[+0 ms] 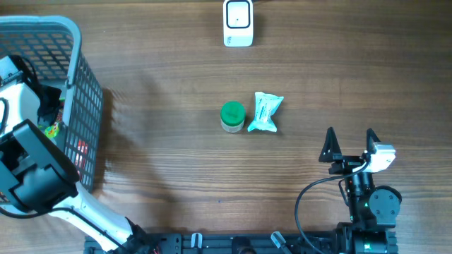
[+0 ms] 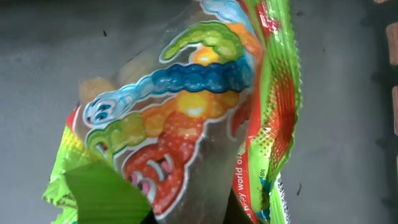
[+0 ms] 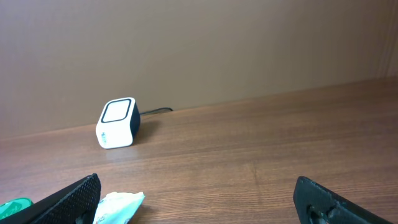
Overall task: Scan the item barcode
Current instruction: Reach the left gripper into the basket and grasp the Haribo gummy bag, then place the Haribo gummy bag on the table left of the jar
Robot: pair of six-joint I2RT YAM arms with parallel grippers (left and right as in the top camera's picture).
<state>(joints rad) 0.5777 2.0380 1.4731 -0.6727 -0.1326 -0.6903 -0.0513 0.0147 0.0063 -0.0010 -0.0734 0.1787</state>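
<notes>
Mock shop checkout on a lab bench, wooden table, white barcode scanner, grey mesh basket, plain wall

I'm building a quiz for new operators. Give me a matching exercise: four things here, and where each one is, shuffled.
1 green-lidded round jar
2 pale teal crinkled packet
3 white cube scanner with black top
4 colourful gummy-worm candy bag

a far edge of the wooden table
b filling the left wrist view
c just left of the packet
d just right of the jar

Pairs: 1-c, 2-d, 3-a, 4-b
</notes>
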